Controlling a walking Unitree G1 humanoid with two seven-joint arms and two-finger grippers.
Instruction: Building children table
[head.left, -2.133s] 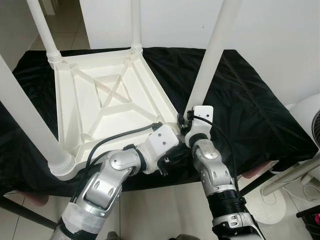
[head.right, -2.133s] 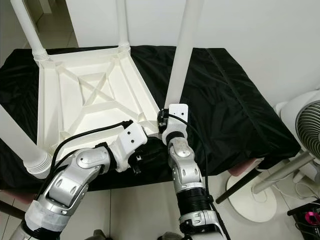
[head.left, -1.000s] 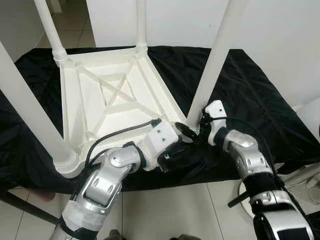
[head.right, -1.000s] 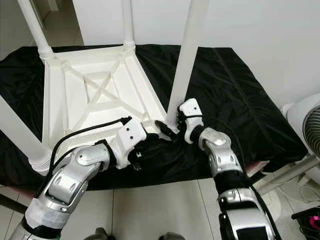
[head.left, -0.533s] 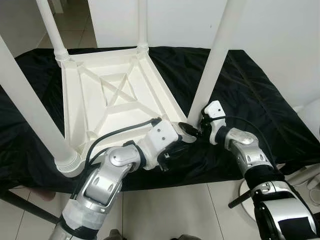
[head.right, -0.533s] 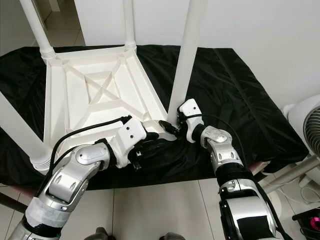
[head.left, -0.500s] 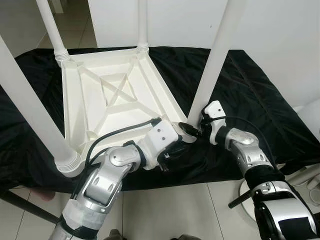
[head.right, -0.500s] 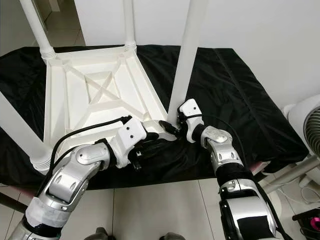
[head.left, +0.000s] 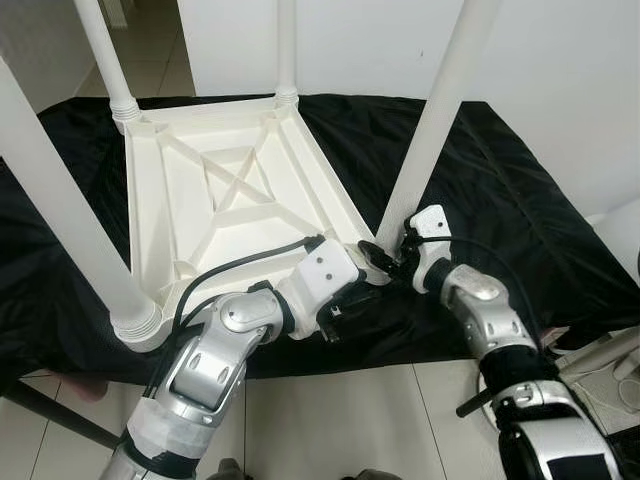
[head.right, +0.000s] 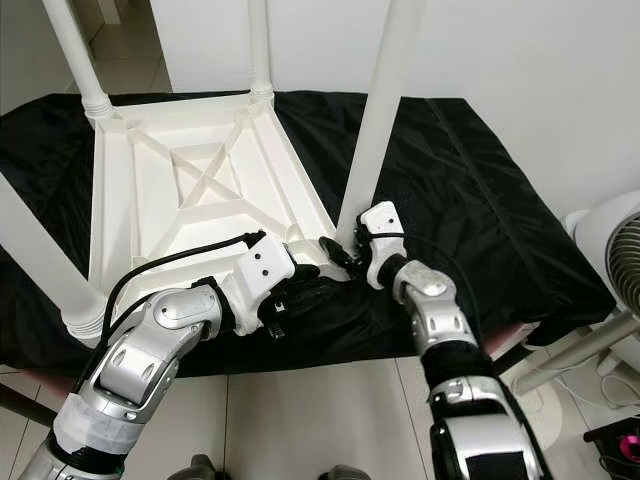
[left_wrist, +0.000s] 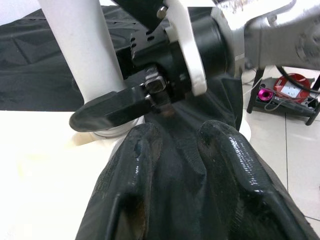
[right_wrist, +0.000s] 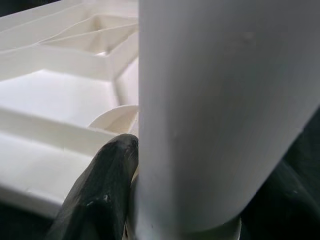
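Clamping the upright leg (head.right: 375, 130) at its foot between its fingers, the right hand (head.right: 345, 252) sits nearest the table (head.left: 210, 200) corner socket, while the left hand (head.left: 365, 285), fingers narrow and empty, rests just beside it.

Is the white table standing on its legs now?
No, the table lies upside down on the black cloth, with its legs pointing up.

We see the white plastic children's table (head.left: 215, 205) upside down on black cloth, four legs (head.left: 440, 110) pointing up.
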